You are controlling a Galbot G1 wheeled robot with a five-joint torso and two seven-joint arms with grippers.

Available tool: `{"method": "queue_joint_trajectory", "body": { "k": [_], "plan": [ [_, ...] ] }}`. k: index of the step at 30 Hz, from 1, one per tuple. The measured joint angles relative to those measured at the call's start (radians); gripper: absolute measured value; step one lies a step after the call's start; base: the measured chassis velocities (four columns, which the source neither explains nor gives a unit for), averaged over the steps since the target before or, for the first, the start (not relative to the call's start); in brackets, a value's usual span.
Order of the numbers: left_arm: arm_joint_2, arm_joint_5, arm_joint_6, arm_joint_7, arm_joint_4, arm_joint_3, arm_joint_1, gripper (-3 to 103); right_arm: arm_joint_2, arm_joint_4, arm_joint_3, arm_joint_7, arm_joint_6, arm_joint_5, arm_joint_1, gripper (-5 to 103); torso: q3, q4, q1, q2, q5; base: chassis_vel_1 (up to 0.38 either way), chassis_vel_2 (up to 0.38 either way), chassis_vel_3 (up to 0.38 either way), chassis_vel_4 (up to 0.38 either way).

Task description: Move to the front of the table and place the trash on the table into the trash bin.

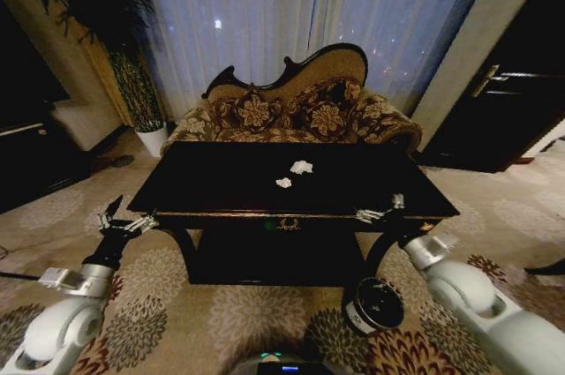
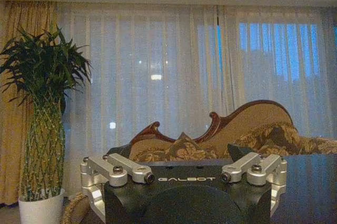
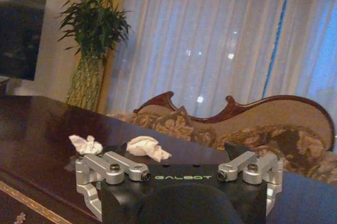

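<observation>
Carpet with flower medallions lies under everything; at nine o'clock of the scene the left gripper (image 1: 113,214) hangs off the table's left front corner, fingers spread apart and holding nothing, level with the tabletop edge; a potted plant (image 1: 141,93) in a white pot stands further back at ten o'clock, beside the sheer curtains (image 1: 291,13); the table (image 1: 221,185), glossy black with a gold line along its front rim, fills the centre; on its top lie two white paper lumps, the nearer lump (image 1: 283,183) just ahead of centre and the farther lump (image 1: 301,167) close behind it at one o'clock, the two near each other but apart; both sit well clear of either claw, with bare black tabletop between; an ornate floral sofa (image 1: 291,110) stands right behind the table at twelve o'clock; the right gripper (image 1: 381,211) hovers at the table's front edge toward three o'clock, fingers open and empty, the lumps ahead of it at about eleven o'clock; the trash bin (image 1: 373,305), dark and round with a white band, stands on the carpet at five o'clock, below the right arm and beside the table's curved front leg.
</observation>
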Motion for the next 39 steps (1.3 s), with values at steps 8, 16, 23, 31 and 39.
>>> {"method": "queue_joint_trajectory", "body": {
  "k": [8,16,23,31,39],
  "plan": [
    [0.000,0.010,0.011,-0.001,0.000,-0.002,-0.002,100,-0.063,-0.044,-0.088,0.007,-0.023,0.033,0.110,100,0.000,-0.0003,0.000,0.000,0.0000,0.000,0.000,0.000,0.000],
    [0.001,0.010,0.011,-0.002,0.000,-0.002,-0.003,100,-0.129,-0.085,-0.203,0.008,-0.031,0.045,0.214,100,0.000,-0.0003,0.000,0.000,0.0000,0.000,0.000,0.000,0.000],
    [0.001,0.010,0.011,-0.002,0.001,-0.002,-0.004,100,-0.182,-0.096,-0.365,-0.008,-0.035,0.075,0.343,100,0.000,-0.0002,0.000,0.000,-0.0004,0.000,0.000,0.000,0.000],
    [0.001,0.010,0.011,-0.003,0.001,-0.002,-0.004,100,-0.148,-0.167,-0.550,-0.017,-0.035,0.077,0.512,100,0.000,-0.0003,0.000,0.000,0.0001,0.000,0.000,0.000,0.000],
    [0.001,0.010,0.011,-0.003,0.002,-0.002,-0.004,100,-0.107,-0.206,-0.782,-0.022,-0.040,0.110,0.788,100,0.000,0.0000,0.000,0.000,-0.0003,0.000,0.000,0.000,0.000]
  ]
}}
